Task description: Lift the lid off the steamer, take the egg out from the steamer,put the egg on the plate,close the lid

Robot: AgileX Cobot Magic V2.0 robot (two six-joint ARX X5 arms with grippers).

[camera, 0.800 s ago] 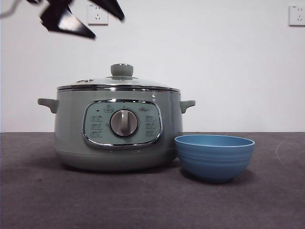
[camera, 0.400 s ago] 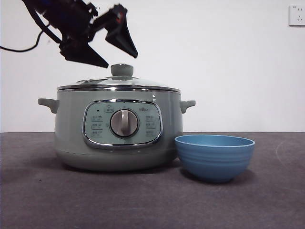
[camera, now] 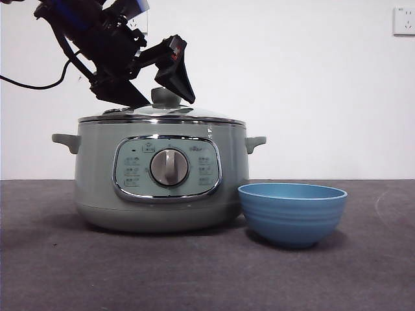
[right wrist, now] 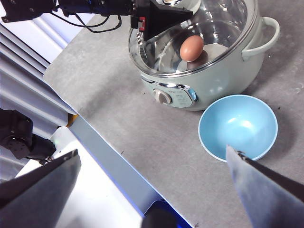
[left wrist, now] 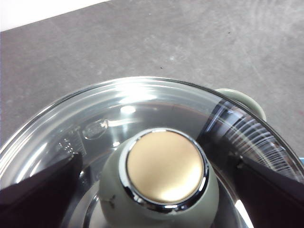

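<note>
The pale green steamer (camera: 97, 188) (right wrist: 223, 85) stands left of centre on the table. Its glass lid (camera: 194, 115) (left wrist: 142, 99) (right wrist: 223, 19) rests on it. My left gripper (camera: 159, 97) (left wrist: 156, 161) hangs open over the lid, with one jaw on each side of the green knob (camera: 166, 95) (left wrist: 166, 171); I cannot tell whether they touch it. Through the glass, the brown egg (right wrist: 192, 47) lies inside the pot. The blue plate (camera: 292, 214) (right wrist: 237, 126) sits beside the steamer, to its right. My right gripper (right wrist: 152, 152) is open high above the table, holding nothing.
A white wall with a socket (camera: 403, 19) stands behind the table. A black cable (camera: 39, 84) trails from the left arm. The table's near edge (right wrist: 95, 137) runs beside a white and blue surface in the right wrist view.
The left gripper has come down from the top left corner and to the right. Its jaws now straddle the lid's knob. Steamer, lid and plate have not moved.
</note>
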